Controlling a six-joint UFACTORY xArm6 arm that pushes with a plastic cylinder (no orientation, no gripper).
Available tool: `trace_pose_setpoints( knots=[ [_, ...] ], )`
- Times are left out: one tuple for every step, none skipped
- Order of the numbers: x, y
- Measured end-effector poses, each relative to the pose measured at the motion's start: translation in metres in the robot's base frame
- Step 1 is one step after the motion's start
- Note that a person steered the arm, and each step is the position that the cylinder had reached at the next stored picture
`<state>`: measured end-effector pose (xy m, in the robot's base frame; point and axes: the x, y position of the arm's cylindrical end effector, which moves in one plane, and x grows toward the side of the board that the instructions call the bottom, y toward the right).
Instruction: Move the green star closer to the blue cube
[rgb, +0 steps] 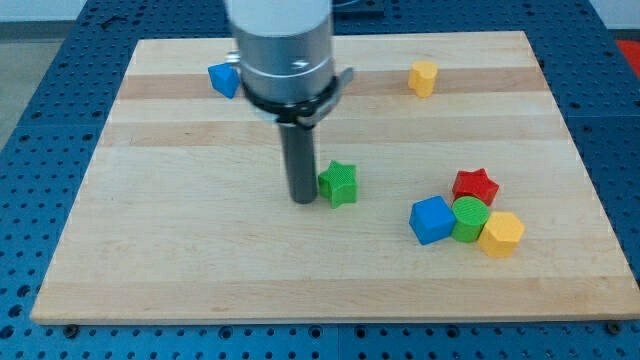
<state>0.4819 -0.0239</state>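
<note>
My tip (303, 199) touches the green star (339, 184) from the view's left (bare rod end effector, holding nothing), on the side away from the lower blue cube (432, 220).

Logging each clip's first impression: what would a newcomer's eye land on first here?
The big grey arm with its dark rod dominates the centre; my tip rests just at the view's left of the green star-shaped block. Next comes the tight cluster at lower right: red star block, blue cube, green round block and yellow block.
</note>
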Motion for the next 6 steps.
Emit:
trace_pose_setpoints(
  knots=[
    [-0.014, 0.052],
    [-0.017, 0.047],
    [-0.048, 0.033],
    [-0.052, 0.044],
    [-0.027, 0.072],
    [-0.004, 0.074]
  ],
)
